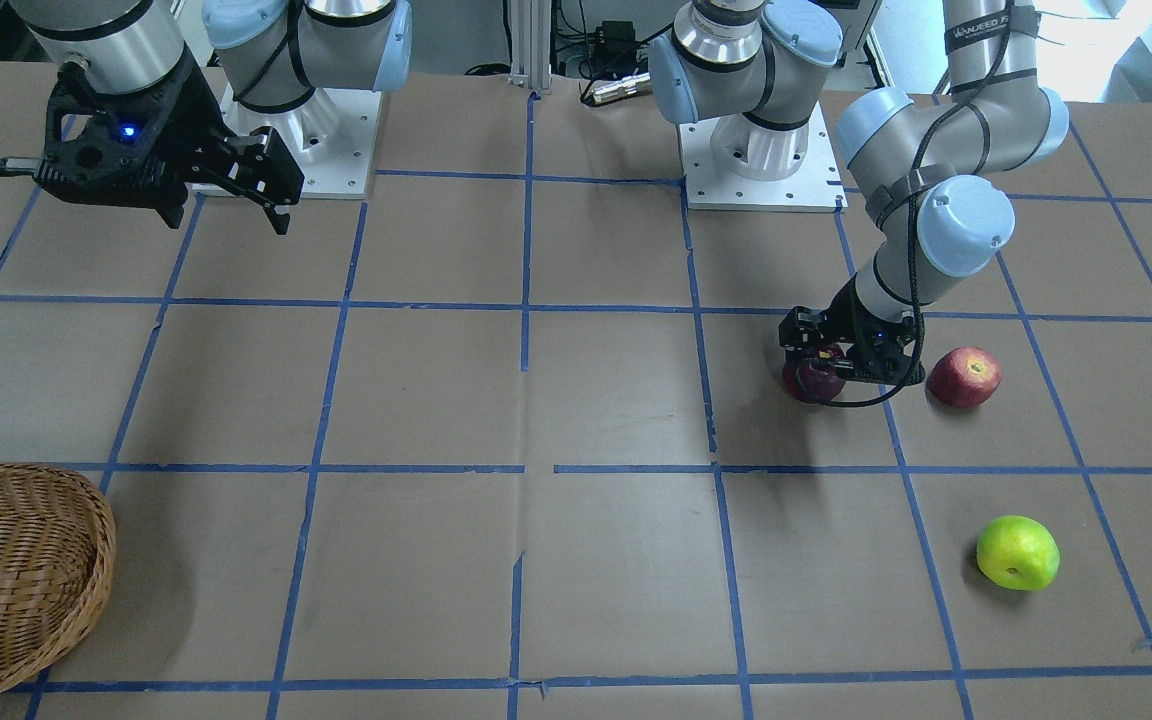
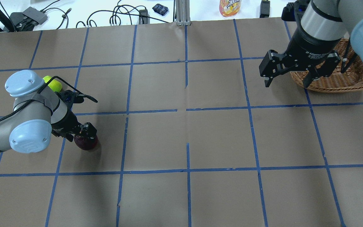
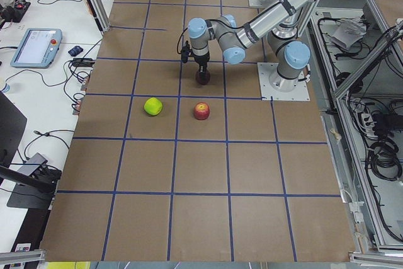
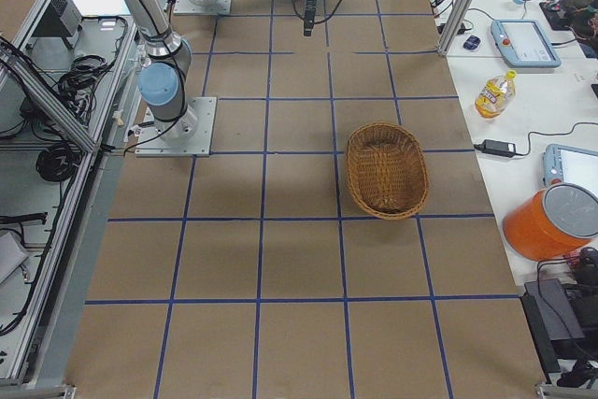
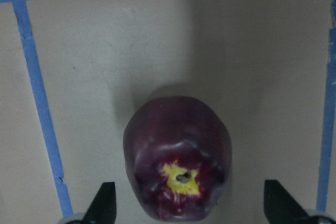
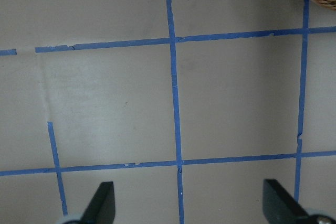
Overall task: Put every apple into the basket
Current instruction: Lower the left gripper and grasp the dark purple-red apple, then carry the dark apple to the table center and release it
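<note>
The dark maroon apple point(image 1: 814, 380) lies on the table, stem dimple up, in the left wrist view point(image 5: 176, 156). My left gripper point(image 1: 836, 350) is low over it, open, with one finger on each side and a gap to each point(image 5: 191, 205). The red apple point(image 1: 963, 377) lies just beside this gripper and is hidden under the arm in the overhead view. The yellow-green apple point(image 1: 1017, 552) lies further out point(image 2: 53, 83). The wicker basket point(image 1: 101, 560) stands on the other side of the table point(image 2: 329, 87) and looks empty. My right gripper point(image 2: 287, 78) hangs open and empty beside it.
The two arm bases point(image 1: 766, 160) are bolted at the robot's edge of the table. Cables and a drink bottle point(image 2: 230, 6) lie beyond the far edge. Tablets and an orange bucket point(image 4: 551, 221) stand on the side bench.
</note>
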### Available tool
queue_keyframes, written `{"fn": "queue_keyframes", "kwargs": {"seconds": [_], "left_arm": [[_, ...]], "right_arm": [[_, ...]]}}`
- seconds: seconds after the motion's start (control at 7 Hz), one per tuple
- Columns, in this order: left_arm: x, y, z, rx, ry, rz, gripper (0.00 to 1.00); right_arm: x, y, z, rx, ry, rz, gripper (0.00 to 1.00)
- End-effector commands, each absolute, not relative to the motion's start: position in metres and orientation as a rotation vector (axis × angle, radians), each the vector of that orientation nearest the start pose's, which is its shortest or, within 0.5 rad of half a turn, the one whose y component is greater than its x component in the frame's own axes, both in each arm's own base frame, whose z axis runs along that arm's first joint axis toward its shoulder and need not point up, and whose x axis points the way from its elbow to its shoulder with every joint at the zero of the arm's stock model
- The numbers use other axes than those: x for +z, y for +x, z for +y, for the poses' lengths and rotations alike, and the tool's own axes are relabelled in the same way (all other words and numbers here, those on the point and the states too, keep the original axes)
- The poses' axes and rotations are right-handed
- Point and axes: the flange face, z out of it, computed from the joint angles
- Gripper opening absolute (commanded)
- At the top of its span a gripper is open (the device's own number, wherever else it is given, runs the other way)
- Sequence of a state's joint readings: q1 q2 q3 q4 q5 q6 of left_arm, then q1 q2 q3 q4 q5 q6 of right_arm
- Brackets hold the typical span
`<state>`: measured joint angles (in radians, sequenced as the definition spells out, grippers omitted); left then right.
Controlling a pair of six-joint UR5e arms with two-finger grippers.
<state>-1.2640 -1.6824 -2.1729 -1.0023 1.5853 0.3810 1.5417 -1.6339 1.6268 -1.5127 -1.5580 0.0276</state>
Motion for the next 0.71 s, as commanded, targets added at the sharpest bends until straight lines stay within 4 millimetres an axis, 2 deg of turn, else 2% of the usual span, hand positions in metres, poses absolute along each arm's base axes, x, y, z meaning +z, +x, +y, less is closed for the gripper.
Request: {"fn": "queue_keyframes", "kwargs": {"seconds": [0.0, 0.14, 0.29, 0.57], "left_arm": [[0.216, 0.004, -0.452, 0.217, 0.082, 3.165, 0.00], [0.226, -0.003, -0.458, 0.176, -0.018, 3.167, 0.00], [0.247, -0.021, -0.474, 0.116, -0.170, 3.188, 0.00], [0.282, -0.111, -0.499, 0.109, -0.294, 3.184, 0.00]], "right_arm": [[0.482, 0.121, -0.462, 0.086, 0.089, 3.127, 1.00], [0.482, 0.121, -0.462, 0.086, 0.089, 3.127, 1.00], [0.482, 0.121, -0.462, 0.086, 0.089, 3.127, 1.00], [0.481, 0.121, -0.463, 0.089, 0.087, 3.125, 1.00]]}}
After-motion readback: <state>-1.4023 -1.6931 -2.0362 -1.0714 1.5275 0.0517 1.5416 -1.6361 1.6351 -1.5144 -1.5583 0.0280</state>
